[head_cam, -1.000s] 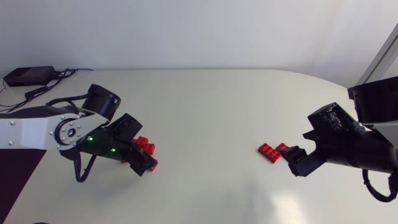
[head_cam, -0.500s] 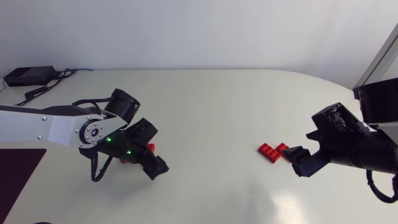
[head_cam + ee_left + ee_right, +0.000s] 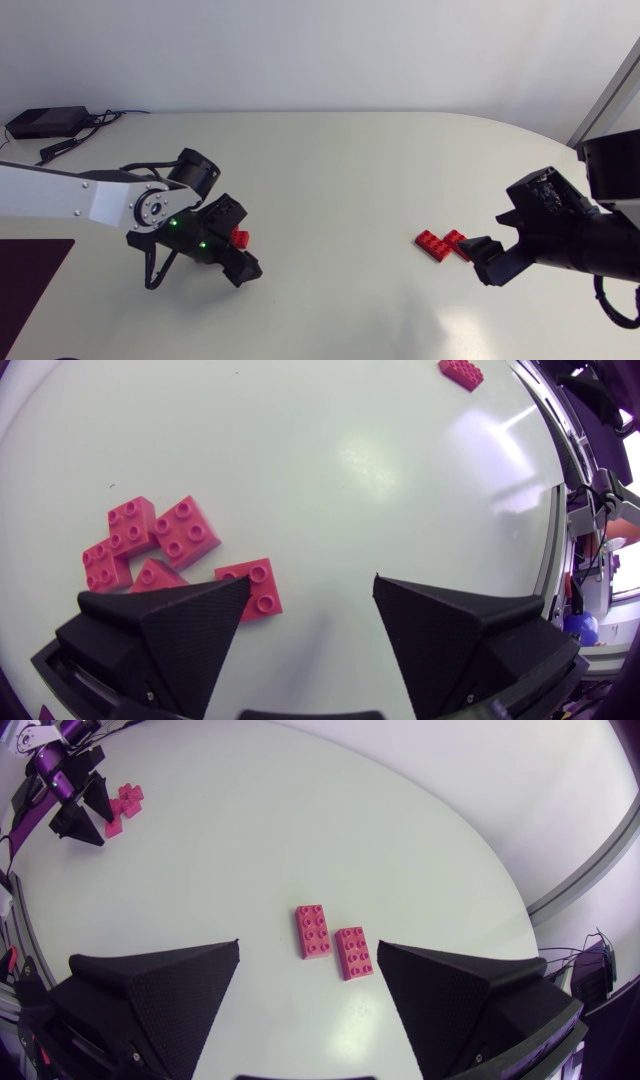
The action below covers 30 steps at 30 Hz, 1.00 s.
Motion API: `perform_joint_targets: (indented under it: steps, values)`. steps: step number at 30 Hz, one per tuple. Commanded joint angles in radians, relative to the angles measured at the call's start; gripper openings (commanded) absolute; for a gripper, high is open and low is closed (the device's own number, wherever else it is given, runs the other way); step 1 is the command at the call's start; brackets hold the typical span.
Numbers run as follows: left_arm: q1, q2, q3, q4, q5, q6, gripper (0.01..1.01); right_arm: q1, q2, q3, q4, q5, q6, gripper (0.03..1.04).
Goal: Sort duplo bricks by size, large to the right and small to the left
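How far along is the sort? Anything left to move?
Looks about done. The small bricks sit clustered at the left by the open left hand; the two large bricks lie side by side at the right, ahead of the open right hand. Nothing is in hand. No brick shows between the groups, so likely nothing is left to move.

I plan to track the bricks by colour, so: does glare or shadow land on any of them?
Head view: even light; the left arm hides most of the small bricks, the large bricks sit unshaded. Left wrist view: a bright sheen on the bare table ahead of the left pincer, clear of the bricks. Right wrist view: no glare on the large bricks.
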Motion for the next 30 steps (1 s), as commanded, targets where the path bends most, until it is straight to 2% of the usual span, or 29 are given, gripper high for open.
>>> perform_joint_targets:
  steps: [1, 6, 9, 12, 19, 30]
  values:
    - [0.037, 0.046, 0.021, -0.010, -0.007, 0.030, 0.851, -0.007, -0.010, -0.030, -0.010, -0.003, -0.018, 0.99]
    - [0.074, 0.036, 0.050, -0.005, -0.007, 0.049, 0.861, -0.007, -0.013, -0.033, -0.012, -0.003, -0.020, 0.99]
    - [0.077, -0.013, 0.044, 0.010, -0.007, 0.044, 0.962, -0.007, -0.022, -0.040, -0.001, -0.003, -0.018, 0.99]
    - [0.080, -0.113, -0.002, 0.075, -0.022, 0.024, 0.985, -0.009, -0.041, -0.053, 0.019, -0.001, -0.009, 0.99]
    - [0.065, -0.337, -0.108, 0.205, -0.241, 0.003, 0.985, -0.072, -0.104, -0.083, 0.065, 0.009, -0.009, 0.99]
    - [0.057, -0.604, -0.223, 0.219, -0.425, 0.016, 0.984, -0.194, -0.228, -0.152, 0.140, 0.009, -0.046, 0.99]
